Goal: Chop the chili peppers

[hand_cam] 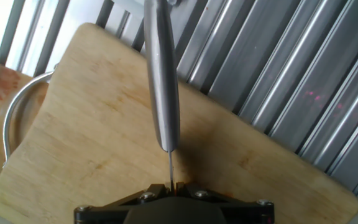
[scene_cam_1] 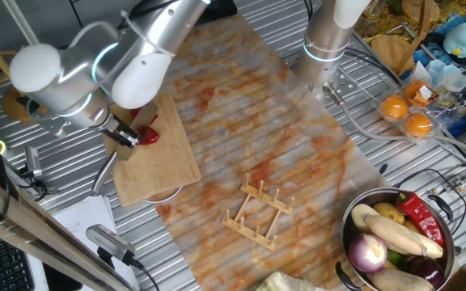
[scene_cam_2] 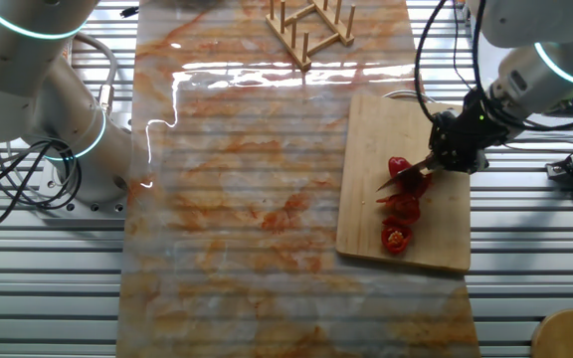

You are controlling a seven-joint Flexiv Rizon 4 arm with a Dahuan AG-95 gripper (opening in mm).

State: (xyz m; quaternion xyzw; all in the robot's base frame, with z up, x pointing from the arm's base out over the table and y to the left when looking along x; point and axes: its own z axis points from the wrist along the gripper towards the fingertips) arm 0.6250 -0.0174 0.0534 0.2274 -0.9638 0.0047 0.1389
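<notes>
The chili peppers lie as several small red chunks [scene_cam_2: 398, 204] in a row on the wooden cutting board [scene_cam_2: 371, 214]. In one fixed view a red piece [scene_cam_1: 149, 136] shows beside the hand. My gripper [scene_cam_2: 454, 147] is shut on a knife. The knife's blade [scene_cam_2: 406, 174] reaches down to the upper chunks. In the hand view my gripper [hand_cam: 173, 186] clamps the thin blade [hand_cam: 162, 81], seen edge-on, over bare board [hand_cam: 92, 143]. No chili shows in that view.
A wooden rack [scene_cam_1: 257, 212] stands mid-table on the stained sheet. A pot [scene_cam_1: 350, 238] of mixed vegetables sits at the front right. A second arm's base [scene_cam_1: 328, 40] stands at the back, with oranges [scene_cam_1: 407, 113] near it. A metal rim [hand_cam: 14, 118] pokes out beneath the board.
</notes>
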